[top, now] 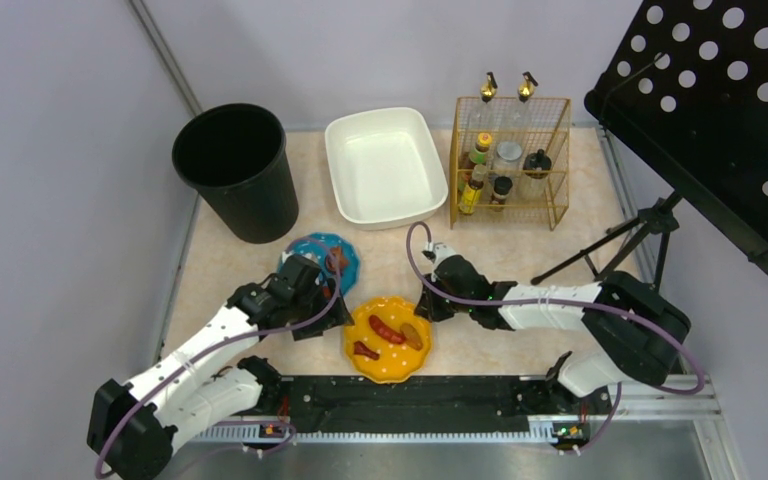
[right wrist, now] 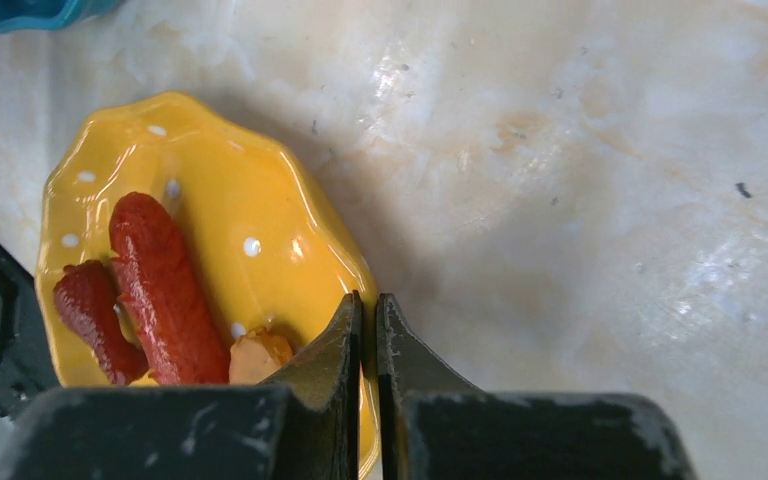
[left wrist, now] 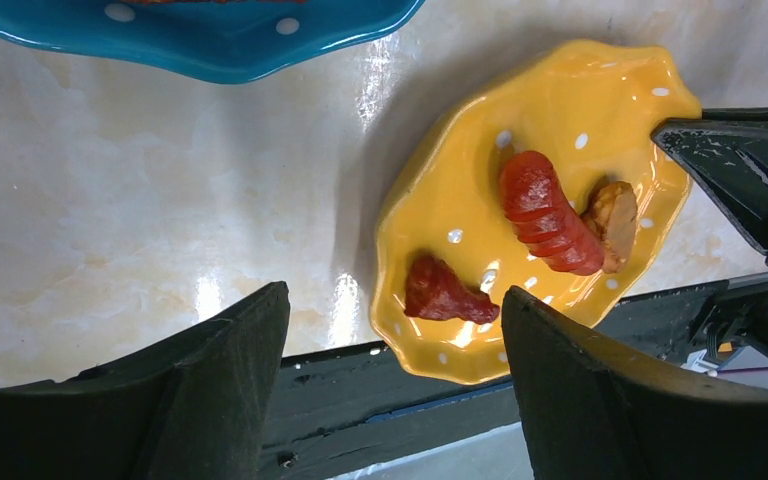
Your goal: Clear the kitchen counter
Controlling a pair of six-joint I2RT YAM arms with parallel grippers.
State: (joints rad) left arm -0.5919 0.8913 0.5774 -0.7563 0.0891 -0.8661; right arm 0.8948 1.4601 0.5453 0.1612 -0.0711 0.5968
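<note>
Nearest the arm bases, the wavy yellow dotted ceramic plate (top: 400, 366) is sitting on the pale marbled kitchen counter (top: 505, 250), carrying red sausage pieces (left wrist: 545, 215). The right gripper (right wrist: 368, 298) is pinching its thin rim with jaws closed, probably so it can lift the plate. The left gripper (left wrist: 395, 293) is hovering wide open and empty at the plate's other side. Farther back, a blue plate (top: 344, 254), a white rectangular basin (top: 380, 165) and a round black bin (top: 235, 170) are standing.

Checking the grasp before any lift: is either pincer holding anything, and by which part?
The right pincer is shut on the yellow plate, pinching its rim. The left pincer is open and holds nothing.
</note>
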